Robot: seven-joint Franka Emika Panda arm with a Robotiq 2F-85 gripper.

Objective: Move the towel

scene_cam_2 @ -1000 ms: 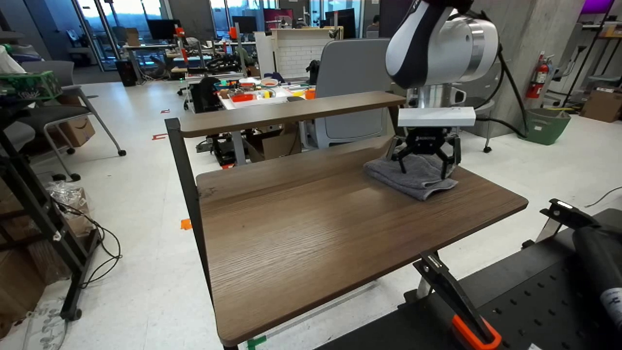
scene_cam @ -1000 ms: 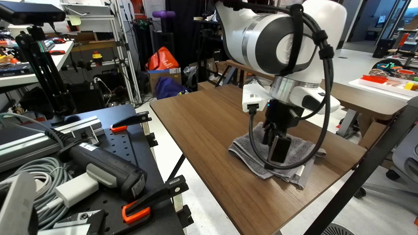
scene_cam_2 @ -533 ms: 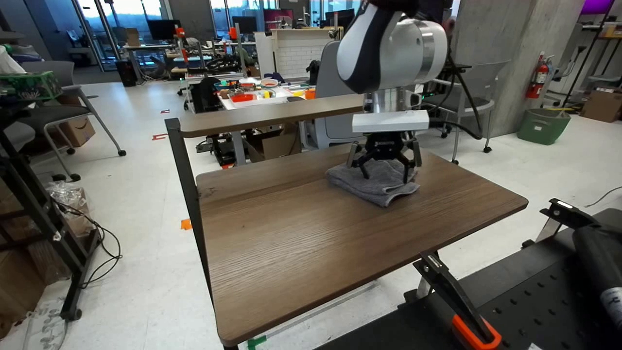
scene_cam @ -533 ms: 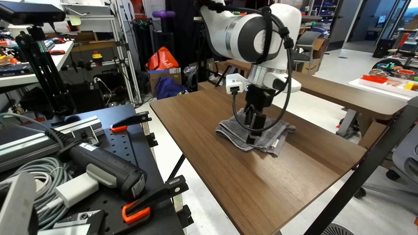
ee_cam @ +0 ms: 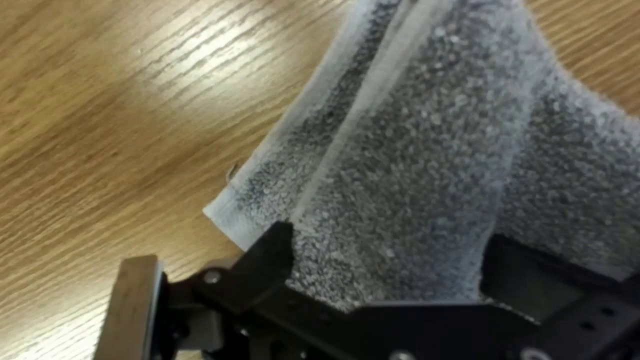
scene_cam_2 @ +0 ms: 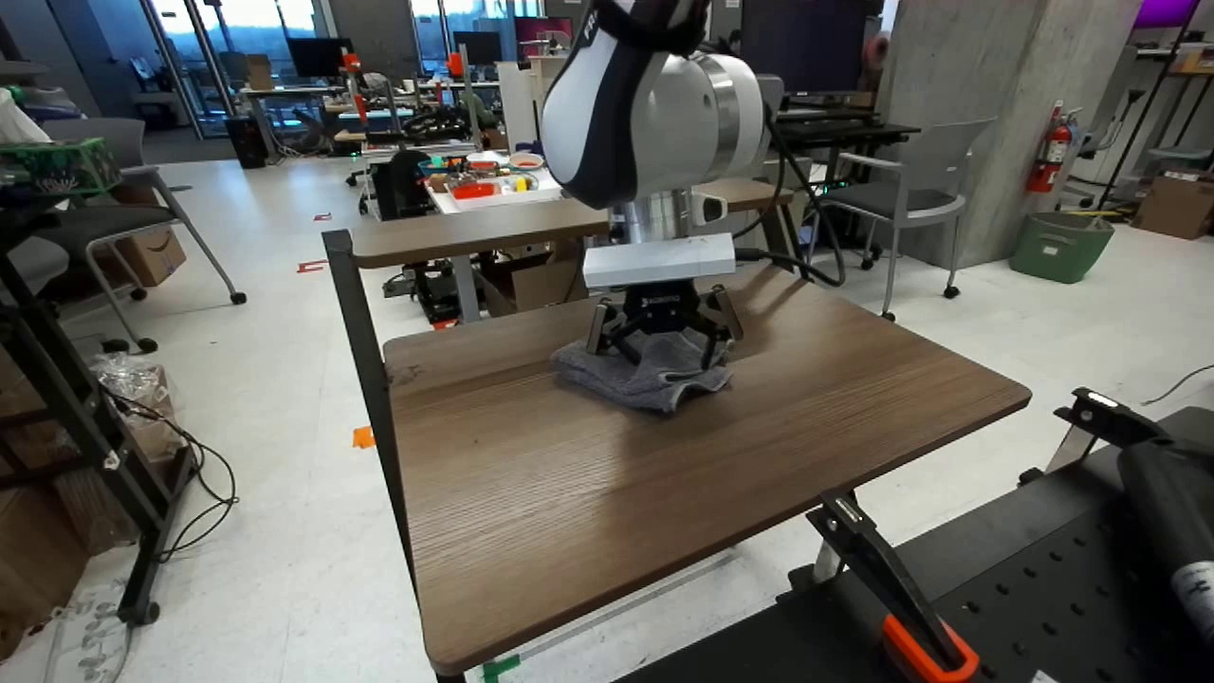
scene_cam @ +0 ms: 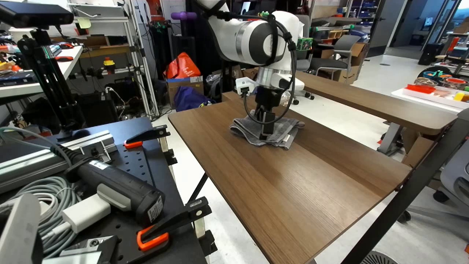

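The grey towel (scene_cam: 285, 129) lies folded and rumpled on the brown wooden table (scene_cam: 311, 198). It also shows in an exterior view (scene_cam_2: 607, 374) and fills much of the wrist view (ee_cam: 425, 140). My gripper (scene_cam_2: 671, 360) points down on the towel, with its two black fingertips wide apart and touching the cloth. In the wrist view the gripper (ee_cam: 387, 250) has one finger at each side of a raised fold, and cloth bulges between them. The finger ends are partly hidden by the cloth. In an exterior view the gripper (scene_cam: 264, 135) hides part of the towel.
A raised wooden shelf (scene_cam_2: 493, 226) runs along one long side of the table, held by a dark post (scene_cam_2: 365, 379). A black bench (scene_cam: 161, 165) with orange-tipped clamps and a cable-fed tool stands beside the opposite side. A looped cable hangs from the arm.
The gripper and the towel have moved together across the table, leftward in both exterior views, and farther back in one. The cloth is slightly more bunched. The fingers stay wide apart.
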